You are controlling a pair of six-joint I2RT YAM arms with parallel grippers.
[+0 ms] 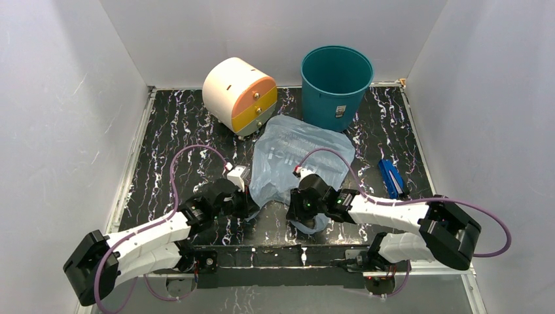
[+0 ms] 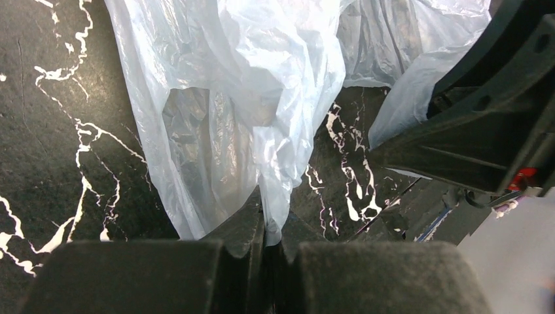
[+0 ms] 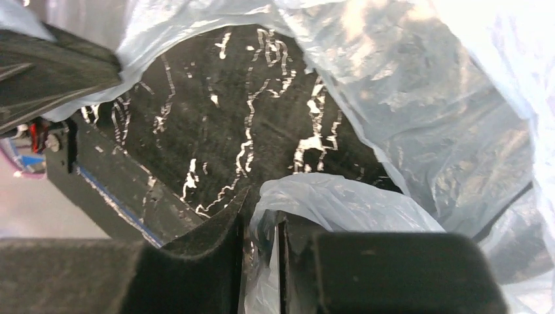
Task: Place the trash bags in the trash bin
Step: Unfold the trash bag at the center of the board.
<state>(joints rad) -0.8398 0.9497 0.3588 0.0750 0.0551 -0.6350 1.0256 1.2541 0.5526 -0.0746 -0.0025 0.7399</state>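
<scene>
Black padded fingers [image 2: 239,232] of the left gripper [image 2: 270,226] are sitting closest to the lens in the left wrist view. They are pressing together on a gathered fold of the trash bag [image 1: 302,149], with nothing but the film between them. Seen from above, this gripper is holding the bag's near edge at about 7 o'clock of the sheet. The right gripper [image 3: 262,226] is working at about 6 o'clock of the bag, its jaws standing narrow with a bunched lip of pale plastic caught in the slot between them. Beyond its fingers the bag's mouth is gaping open, and the black marbled table [image 1: 177,131] is showing through it. The bag is lying crinkled and mostly flat in the middle of the table, translucent pale blue with faint white lettering, wholly outside the bin. The trash bin [image 1: 335,82] is standing upright at 1 o'clock from the bag, its base right at the bag's far edge, though whether the two are touching cannot be told. Its white label [image 1: 340,111] is facing the arms. A cream and orange drum-shaped box [image 1: 239,95] is resting at 11 o'clock from the bag, near the bin but apart from it. A dark blue flat object [image 1: 391,178] is lying at 3 o'clock, apart from the bag.
</scene>
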